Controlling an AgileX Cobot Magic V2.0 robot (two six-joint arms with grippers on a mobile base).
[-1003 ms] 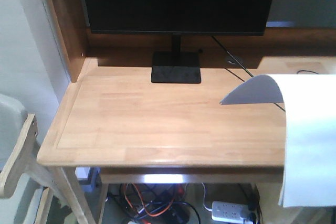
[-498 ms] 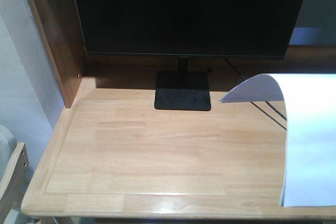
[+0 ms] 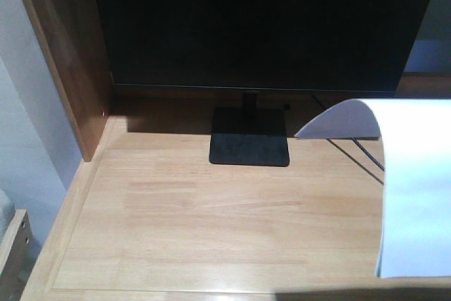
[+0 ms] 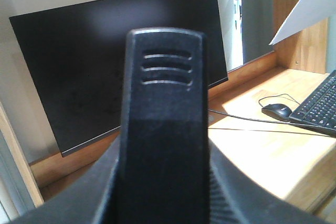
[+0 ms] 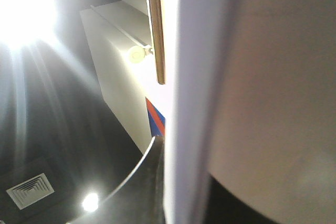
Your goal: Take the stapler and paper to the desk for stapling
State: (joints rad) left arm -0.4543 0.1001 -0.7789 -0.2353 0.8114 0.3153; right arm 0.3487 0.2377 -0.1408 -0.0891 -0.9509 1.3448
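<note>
Toward the right edge of the smooth, light wood-grain desk (image 3: pixel 197 223), front view, the thin white paper (image 3: pixel 416 188) hangs curled in the air; left-wrist view, the left gripper (image 4: pixel 163 198) clamps the black, grooved plastic stapler (image 4: pixel 163 103); right-wrist view, paper fills the frame's right half edge-on, and whether the right gripper (image 5: pixel 178 192) is closed cannot be told.

The view has closed in on the desk (image 3: pixel 211 230). Its front edge has sunk to the frame's border at 6 o'clock, and the cables and power strip beneath are gone. The monitor (image 3: pixel 261 26) has swelled across 12 o'clock, its stand (image 3: pixel 249 147) has slid toward centre, and the chair (image 3: pixel 10 244) at 8 o'clock has shrunk to a sliver.
</note>
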